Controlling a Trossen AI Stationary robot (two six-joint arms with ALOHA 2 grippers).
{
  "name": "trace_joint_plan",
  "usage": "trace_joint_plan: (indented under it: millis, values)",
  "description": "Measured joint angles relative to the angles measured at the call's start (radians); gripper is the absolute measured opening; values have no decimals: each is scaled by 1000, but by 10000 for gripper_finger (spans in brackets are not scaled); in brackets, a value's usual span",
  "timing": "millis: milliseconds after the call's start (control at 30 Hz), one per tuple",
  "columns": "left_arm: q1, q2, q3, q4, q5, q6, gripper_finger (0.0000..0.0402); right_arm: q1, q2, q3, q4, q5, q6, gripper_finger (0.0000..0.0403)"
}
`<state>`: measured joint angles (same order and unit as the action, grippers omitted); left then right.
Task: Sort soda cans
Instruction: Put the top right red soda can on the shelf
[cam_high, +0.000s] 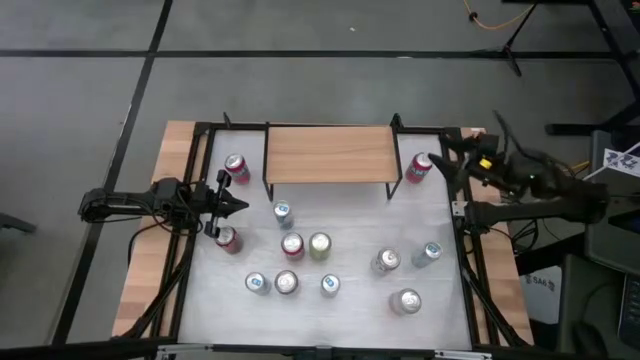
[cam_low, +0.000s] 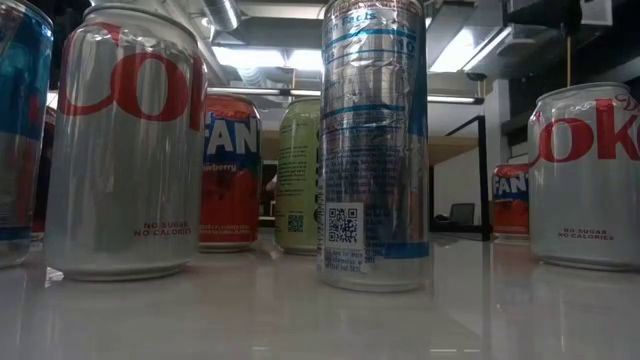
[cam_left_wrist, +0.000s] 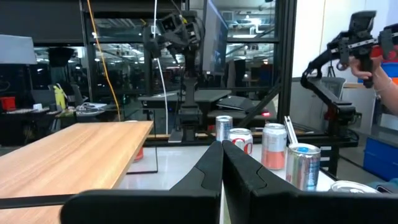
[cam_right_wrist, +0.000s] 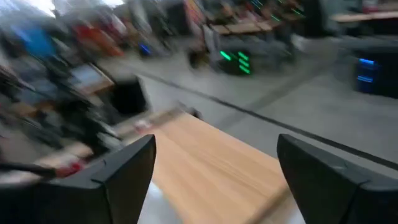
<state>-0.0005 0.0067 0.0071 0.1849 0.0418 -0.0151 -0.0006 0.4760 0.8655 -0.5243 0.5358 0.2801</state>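
Soda cans stand scattered over the white table (cam_high: 350, 310), with one arm at each side.

In the overhead picture the right gripper (cam_high: 452, 160) sits at the upper right, fingers spread wide and empty, just beside a red can (cam_high: 419, 167) by the right end of the wooden shelf (cam_high: 327, 153). The left gripper (cam_high: 236, 207) at centre left has its fingers pressed together, holding nothing, between a red can (cam_high: 236, 167) above it and another red can (cam_high: 227, 238) below. Most of the other cans cluster in the lower middle, among them a pale green can (cam_high: 320, 245), and a silver can (cam_high: 406, 300) stands lower right.
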Motion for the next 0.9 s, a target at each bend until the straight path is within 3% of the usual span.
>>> trace_joint_plan:
  millis: [233,433,533,700,900]
  values:
    - [0,0,0,1,0,0,0,-1,239,291,-404,141,1,324]
    - [0,0,0,1,0,0,0,-112,376,440,-620,99,-23,324]
    - [0,0,0,1,0,0,0,-234,418,458,-679,-31,-132,324]
    - [0,0,0,0,0,0,0,-487,469,440,-687,-363,-361,324]
    - [0,0,0,0,0,0,0,-767,559,416,-691,-560,-604,324]
